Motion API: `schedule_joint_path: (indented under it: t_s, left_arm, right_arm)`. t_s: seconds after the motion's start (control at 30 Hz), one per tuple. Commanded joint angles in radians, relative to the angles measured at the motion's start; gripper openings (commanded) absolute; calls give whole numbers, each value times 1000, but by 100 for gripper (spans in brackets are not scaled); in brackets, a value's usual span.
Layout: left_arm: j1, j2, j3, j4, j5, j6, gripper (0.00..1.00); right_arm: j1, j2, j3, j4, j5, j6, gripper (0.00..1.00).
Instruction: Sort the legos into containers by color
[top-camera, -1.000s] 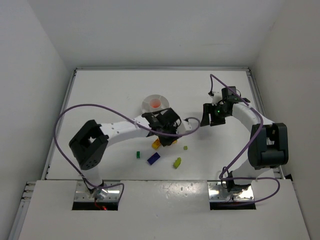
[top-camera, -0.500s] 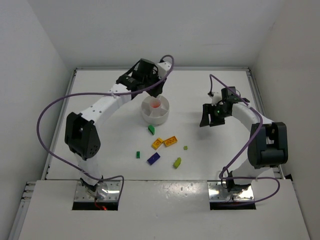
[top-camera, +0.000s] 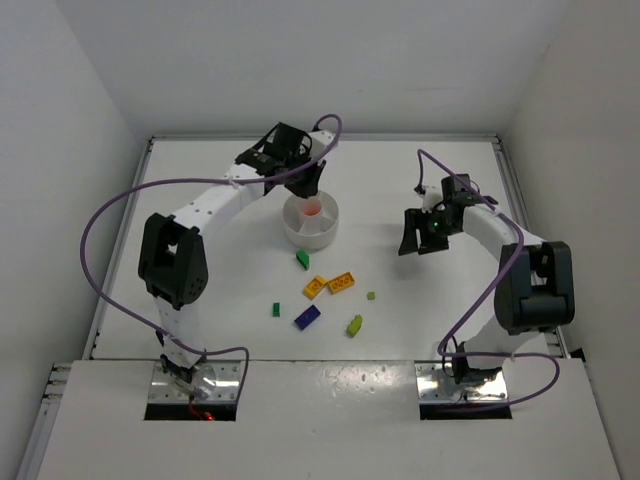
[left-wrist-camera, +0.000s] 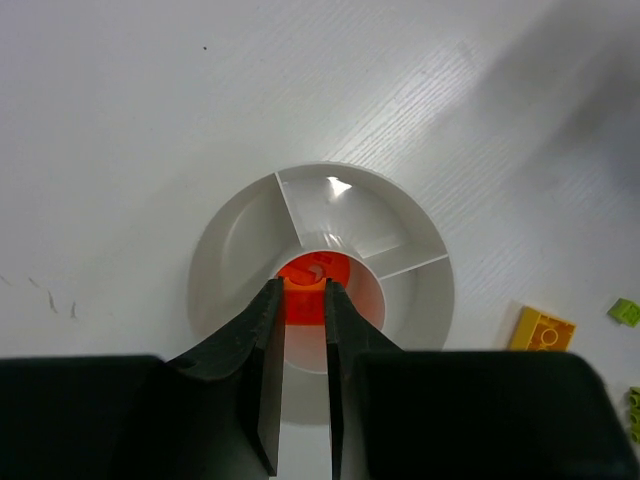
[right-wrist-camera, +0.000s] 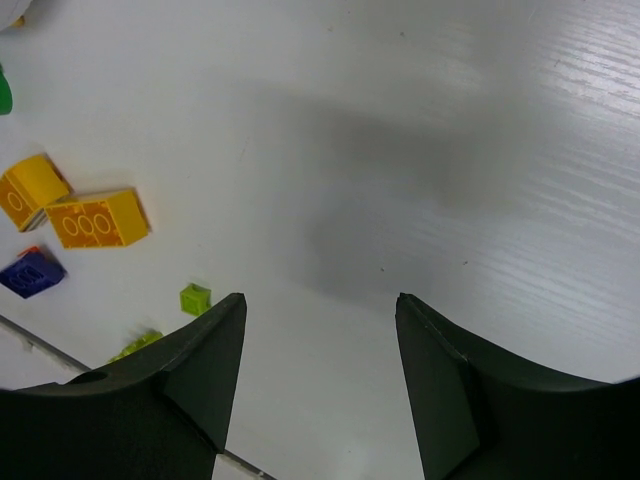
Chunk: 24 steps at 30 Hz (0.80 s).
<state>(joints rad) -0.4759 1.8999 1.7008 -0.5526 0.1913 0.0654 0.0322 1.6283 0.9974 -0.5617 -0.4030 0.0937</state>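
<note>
The round white dish (top-camera: 311, 232) stands in the middle of the table. A red-orange piece (left-wrist-camera: 326, 268) lies in its small centre well. My left gripper (top-camera: 306, 187) hangs over the dish's far side. In the left wrist view its jaws (left-wrist-camera: 303, 288) are shut on a red-orange brick (left-wrist-camera: 303, 303) above the centre well. The wedge sections (left-wrist-camera: 338, 208) in view are bare. Loose legos lie in front of the dish: green (top-camera: 302, 259), yellow-orange (top-camera: 314, 287), orange (top-camera: 342, 282), purple (top-camera: 307, 317), lime (top-camera: 354, 325). My right gripper (top-camera: 411, 240) is open and empty, right of them.
A tiny green bit (top-camera: 276, 310) and a tiny lime bit (top-camera: 371, 296) lie among the bricks. The right wrist view shows the yellow (right-wrist-camera: 30, 190), orange (right-wrist-camera: 98, 218), purple (right-wrist-camera: 30, 272) and lime (right-wrist-camera: 195, 298) bricks to its left. White walls ring the table.
My left arm has swung from the loose bricks in the middle of the table up to the far side of the dish. The right arm has barely moved.
</note>
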Motion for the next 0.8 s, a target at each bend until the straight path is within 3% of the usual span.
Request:
schedule_joint_path:
  t_s: [0.0, 0.27, 0.33, 0.4, 0.47, 0.77]
  left_arm:
    - [11, -13, -13, 6, 30, -12, 0]
    - [11, -13, -46, 6, 42, -3, 1]
    - [11, -13, -55, 6, 33, -3, 7]
    - [11, -13, -55, 6, 33, -3, 21]
    - [11, -13, -55, 6, 33, -3, 28]
    - [11, -13, -46, 6, 23, -3, 41]
  right_arm:
    - [11, 10, 29, 5, -23, -11, 62]
    - [11, 19, 38, -4, -33, -20, 62]
    - [11, 28, 38, -4, -45, -20, 62]
    - [11, 28, 38, -4, -56, -29, 62]
    - [11, 28, 38, -14, -86, -38, 62]
    - [52, -48, -3, -14, -184, -109, 61]
